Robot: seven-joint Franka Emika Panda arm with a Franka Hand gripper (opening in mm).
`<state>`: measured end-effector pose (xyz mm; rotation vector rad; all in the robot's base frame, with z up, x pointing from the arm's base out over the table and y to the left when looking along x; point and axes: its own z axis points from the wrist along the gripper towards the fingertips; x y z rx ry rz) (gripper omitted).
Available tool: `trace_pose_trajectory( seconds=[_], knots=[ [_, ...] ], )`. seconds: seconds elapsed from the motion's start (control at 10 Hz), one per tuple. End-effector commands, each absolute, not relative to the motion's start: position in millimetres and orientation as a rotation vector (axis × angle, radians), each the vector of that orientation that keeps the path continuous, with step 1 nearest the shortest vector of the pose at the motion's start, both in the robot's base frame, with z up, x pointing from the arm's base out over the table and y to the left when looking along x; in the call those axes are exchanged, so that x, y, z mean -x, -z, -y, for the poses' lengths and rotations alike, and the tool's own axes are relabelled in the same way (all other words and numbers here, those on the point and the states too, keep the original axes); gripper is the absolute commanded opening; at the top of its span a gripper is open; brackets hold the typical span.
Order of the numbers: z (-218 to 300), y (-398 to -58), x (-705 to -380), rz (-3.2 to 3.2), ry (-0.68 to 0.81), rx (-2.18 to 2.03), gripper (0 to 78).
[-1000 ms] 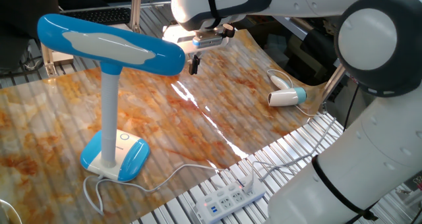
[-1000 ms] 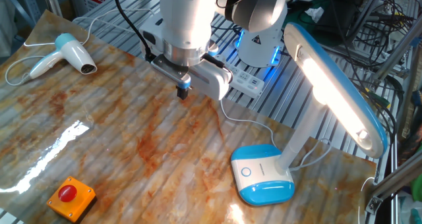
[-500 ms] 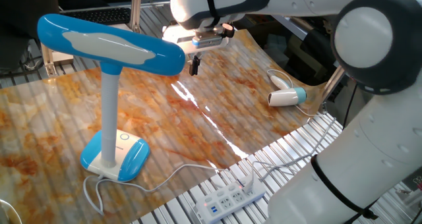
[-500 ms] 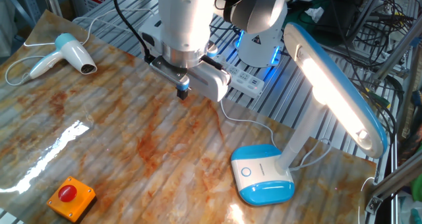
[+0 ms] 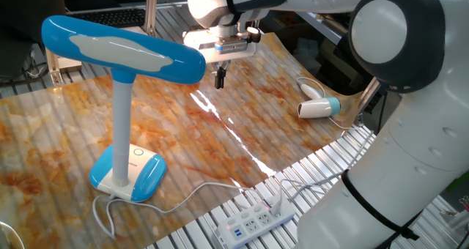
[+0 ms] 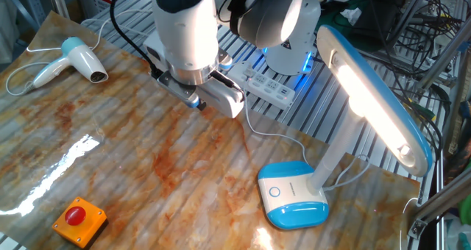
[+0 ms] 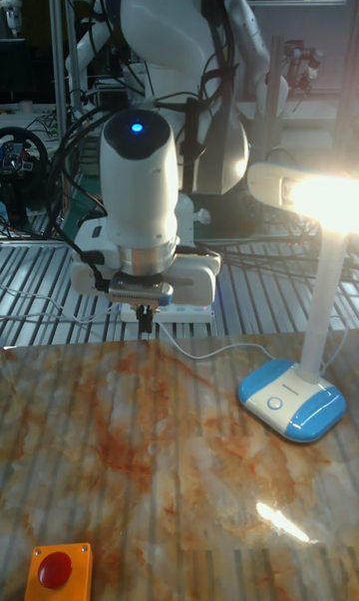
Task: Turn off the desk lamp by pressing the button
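The desk lamp stands lit, with its long blue head (image 5: 121, 50) on a pale column over a blue-white base (image 6: 293, 195). The round button (image 6: 275, 192) sits flush on the base's white face and also shows in the tall view (image 7: 274, 402). My gripper (image 5: 219, 79) hangs over the far side of the marbled table, well away from the lamp base and above the surface. It points straight down (image 7: 147, 322), fingers shut with nothing between them. In the other fixed view the gripper (image 6: 196, 103) is up and left of the base.
A white-and-blue hair dryer (image 6: 77, 59) lies at one table corner. An orange box with a red button (image 6: 79, 219) sits near another edge. A white power strip (image 5: 256, 221) lies off the table's edge, and the lamp's white cord (image 5: 198, 190) runs toward it.
The gripper has shifted a short way sideways, away from the lamp side, and the wrist has turned. The lamp stays lit.
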<state>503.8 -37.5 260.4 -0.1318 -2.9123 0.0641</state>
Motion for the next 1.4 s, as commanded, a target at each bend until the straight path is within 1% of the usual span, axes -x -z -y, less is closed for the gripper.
trace_pose_trajectory(
  seconds=[0.1,0.3,0.6,1.4],
  knots=[
    [51,-227,-475,2.915,-0.064,0.207,0.0],
    [50,-220,-462,2.907,-0.063,0.224,0.0],
    [49,-217,-457,2.903,-0.064,0.219,0.0],
    [49,-218,-457,2.857,-0.080,0.227,0.0]
  ],
)
